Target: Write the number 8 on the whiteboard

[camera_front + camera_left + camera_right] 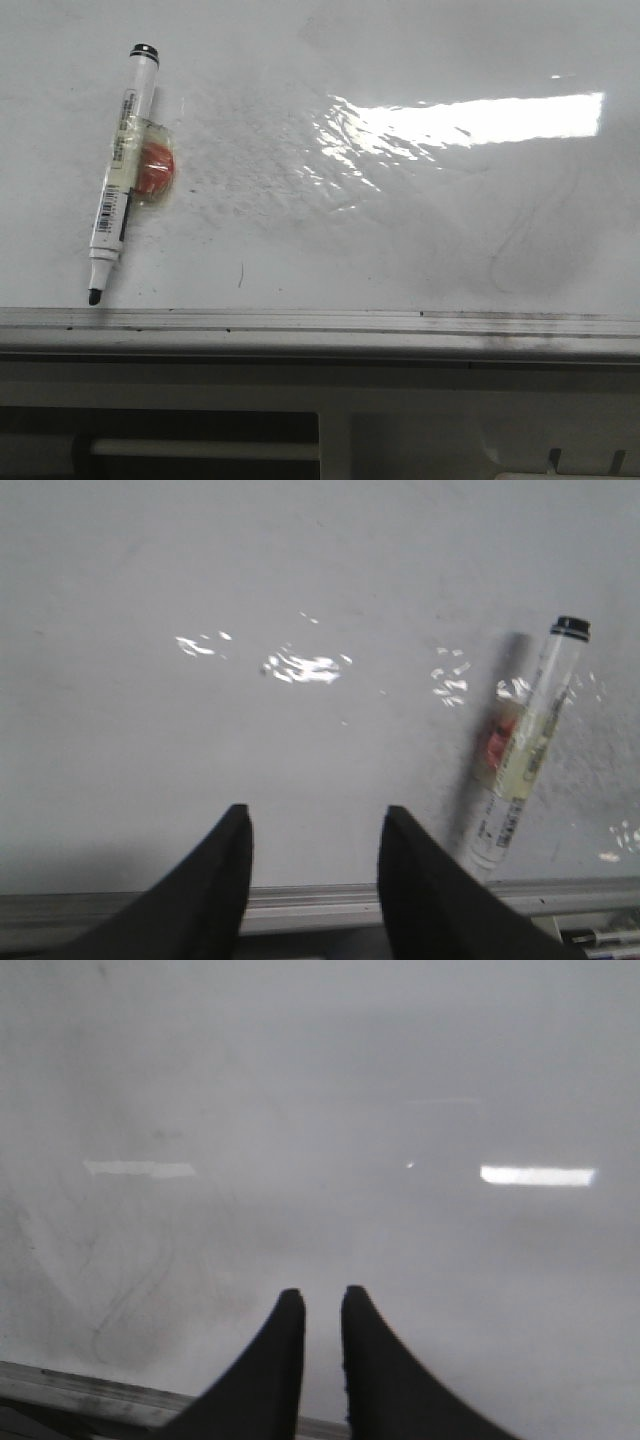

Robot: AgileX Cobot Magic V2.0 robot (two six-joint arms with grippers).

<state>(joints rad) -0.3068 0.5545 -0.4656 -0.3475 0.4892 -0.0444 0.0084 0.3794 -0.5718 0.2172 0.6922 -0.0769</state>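
Observation:
The whiteboard [400,230] is glossy white with grey smudges and a silver edge strip [320,322] along its near side. No black number 8 shows on it, only faint grey erased curves [520,255] at the right and a tiny dark stroke [240,275]. A white marker [122,180], uncapped, with an orange piece [155,168] taped to its side, lies on the board at the left, tip toward the edge strip. My left gripper [315,820] is open and empty, with the marker [525,750] beside it. My right gripper [322,1300] is empty, its jaws nearly together, over bare board.
A bright glare patch [480,120] lies on the board's right half. Faint erased curves [110,1300] also show in the right wrist view near the edge strip [80,1390]. Below the board's near edge is a grey frame [320,400].

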